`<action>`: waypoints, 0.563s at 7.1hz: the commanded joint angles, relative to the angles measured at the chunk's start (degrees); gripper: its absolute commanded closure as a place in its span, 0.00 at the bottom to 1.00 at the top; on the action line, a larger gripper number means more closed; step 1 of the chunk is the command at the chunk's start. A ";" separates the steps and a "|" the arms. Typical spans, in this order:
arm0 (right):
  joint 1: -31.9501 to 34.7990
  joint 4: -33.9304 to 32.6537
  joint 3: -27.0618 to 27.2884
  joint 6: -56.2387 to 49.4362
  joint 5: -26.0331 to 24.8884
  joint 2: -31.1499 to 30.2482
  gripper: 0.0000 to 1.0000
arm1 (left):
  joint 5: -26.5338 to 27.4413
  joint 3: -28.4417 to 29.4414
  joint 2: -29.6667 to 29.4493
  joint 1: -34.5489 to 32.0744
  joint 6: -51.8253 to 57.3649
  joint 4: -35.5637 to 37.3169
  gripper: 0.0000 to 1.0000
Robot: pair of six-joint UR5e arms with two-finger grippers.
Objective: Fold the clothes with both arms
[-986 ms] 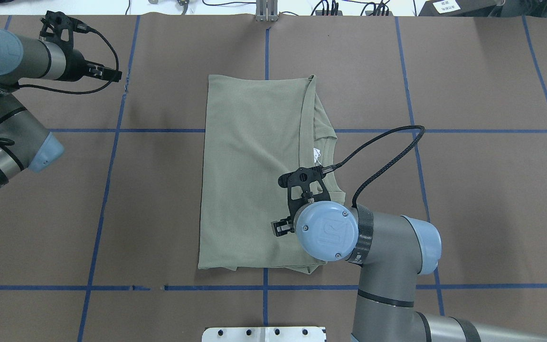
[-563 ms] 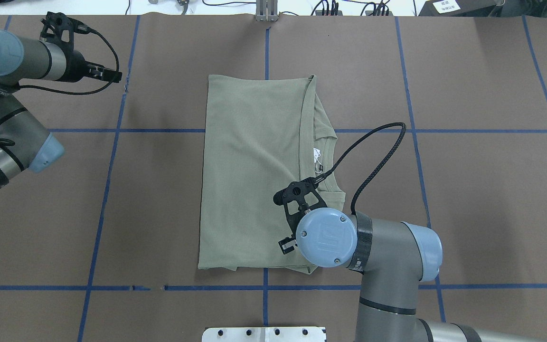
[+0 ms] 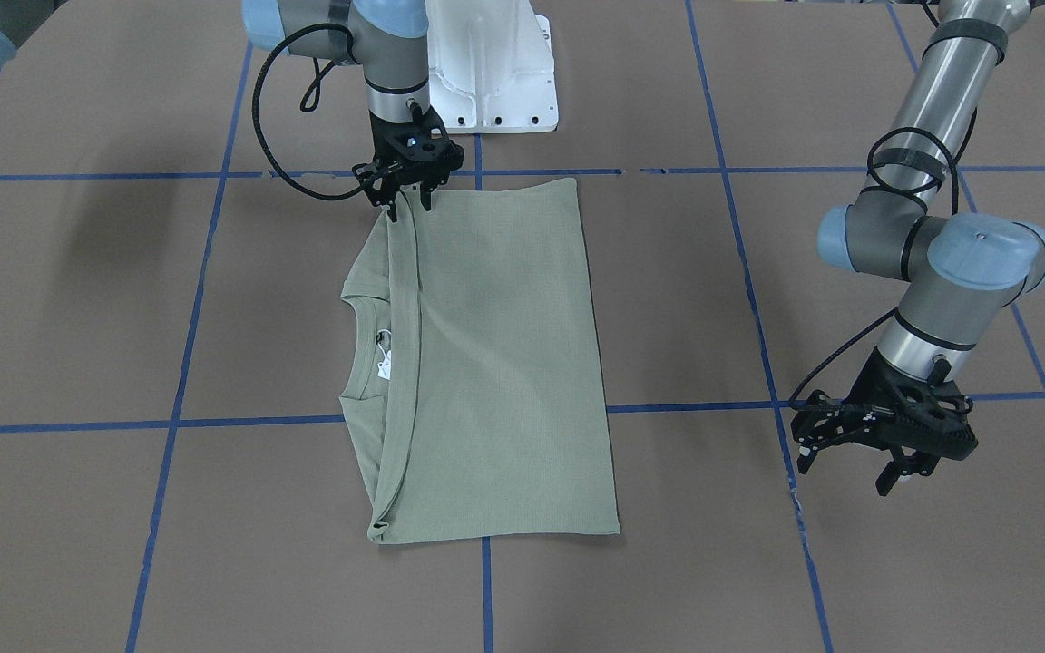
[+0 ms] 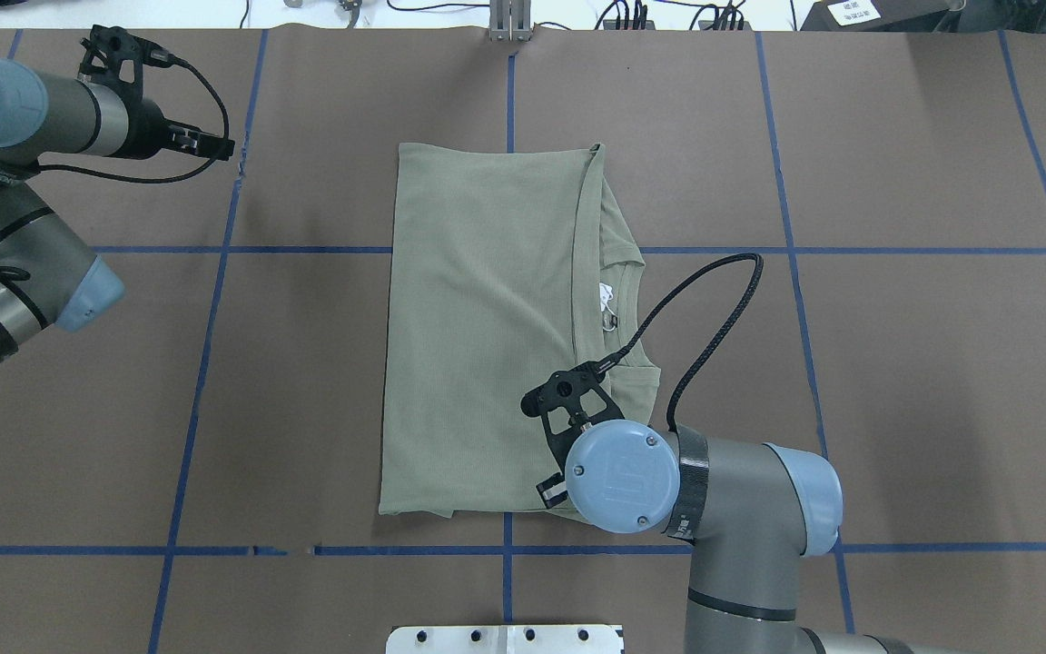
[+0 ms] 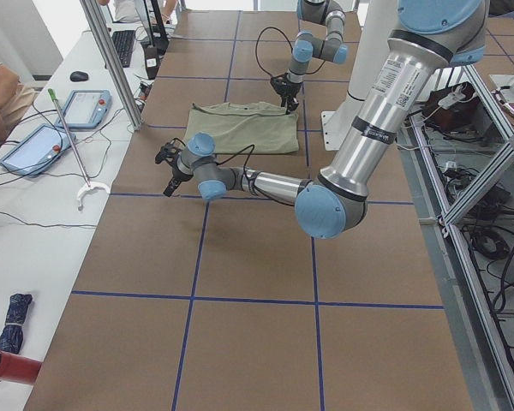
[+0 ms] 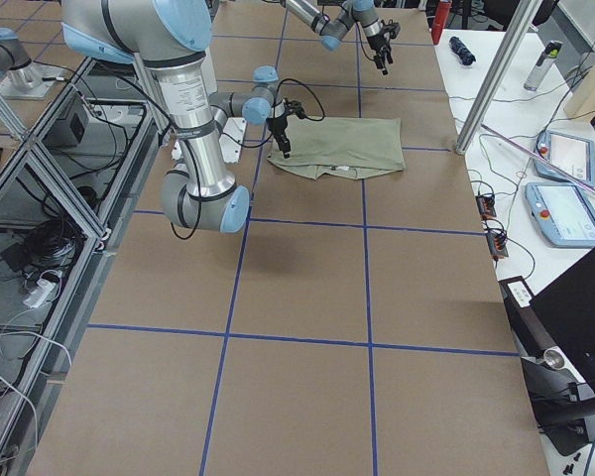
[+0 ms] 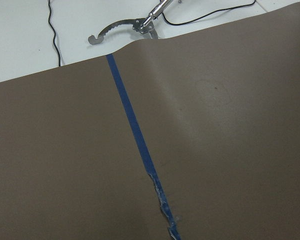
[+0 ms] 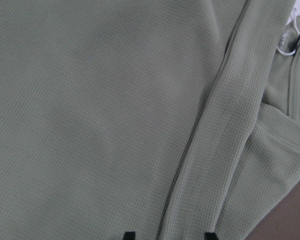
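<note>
An olive green shirt lies folded into a long rectangle on the brown table, its collar and white tag showing on the right side. It also shows in the front view. My right gripper is low over the shirt's near right corner, also seen from the front. In the right wrist view it is open, its two fingertips standing apart on either side of the folded edge of the shirt. My left gripper hangs open and empty over bare table far left of the shirt, also in the front view.
The white pedestal base sits at the table's near edge. Blue tape lines grid the brown cover. A metal post stands at the far edge. A metal tool lies on the white bench beyond the table.
My right gripper has moved along the shirt's folded edge toward its near corner, and its cable loop has followed. The left arm has barely moved.
</note>
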 commanded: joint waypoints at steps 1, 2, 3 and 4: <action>-0.47 -0.56 0.11 -0.02 -0.23 -0.22 0.81 | 0.00 -0.03 0.08 0.02 0.00 0.00 0.00; -0.30 -1.00 0.29 -0.02 -0.49 -0.13 1.00 | 0.00 0.06 0.00 0.02 0.00 0.00 0.00; 0.58 -1.09 0.73 0.07 -0.58 -0.39 1.00 | 0.00 0.06 -0.01 0.11 0.00 0.00 0.00; 1.19 -2.13 2.56 0.07 -0.49 -1.27 1.00 | 0.00 0.06 -0.01 0.11 0.00 0.00 0.00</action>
